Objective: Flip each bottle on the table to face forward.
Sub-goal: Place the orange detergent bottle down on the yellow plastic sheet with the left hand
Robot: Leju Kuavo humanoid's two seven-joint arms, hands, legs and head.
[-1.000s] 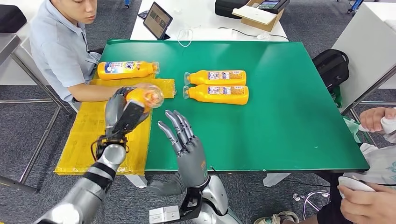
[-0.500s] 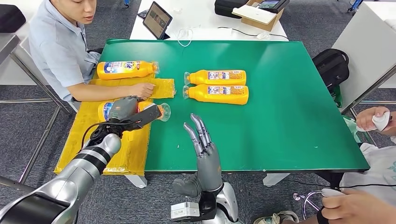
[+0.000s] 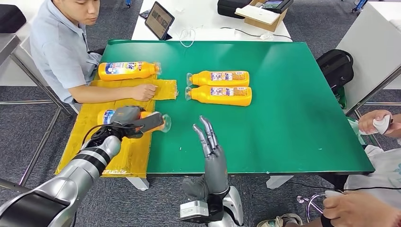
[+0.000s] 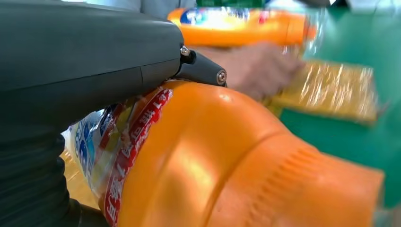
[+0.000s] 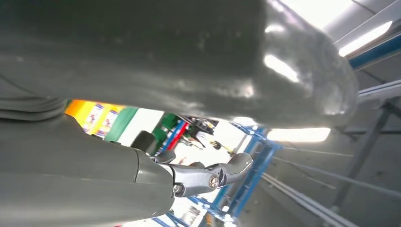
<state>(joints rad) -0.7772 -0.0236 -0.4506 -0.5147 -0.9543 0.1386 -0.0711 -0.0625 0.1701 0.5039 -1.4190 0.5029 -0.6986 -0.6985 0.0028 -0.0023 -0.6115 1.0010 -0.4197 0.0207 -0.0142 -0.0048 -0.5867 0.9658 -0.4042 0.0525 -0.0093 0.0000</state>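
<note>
My left hand (image 3: 131,121) grips an orange bottle (image 3: 106,116) that is held on its side above the yellow sheet (image 3: 90,146), cap toward the green table (image 3: 293,118). In the left wrist view the orange bottle (image 4: 213,156) sits under the fingers of my left hand (image 4: 85,71). Another orange bottle (image 3: 126,70) lies at the far left with its blue label up. Two orange bottles (image 3: 220,78) (image 3: 221,94) lie side by side mid-table. My right hand (image 3: 210,146) is open above the table's near edge, holding nothing.
A person sits at the left, one hand (image 3: 144,91) resting on the yellow sheet beside my held bottle. Another person's hands (image 3: 378,122) are at the right edge. A tablet (image 3: 159,20) and a box (image 3: 265,14) stand on the white table behind.
My left hand has lowered the bottle toward the yellow sheet. My right hand has drawn back toward the near edge and to the right.
</note>
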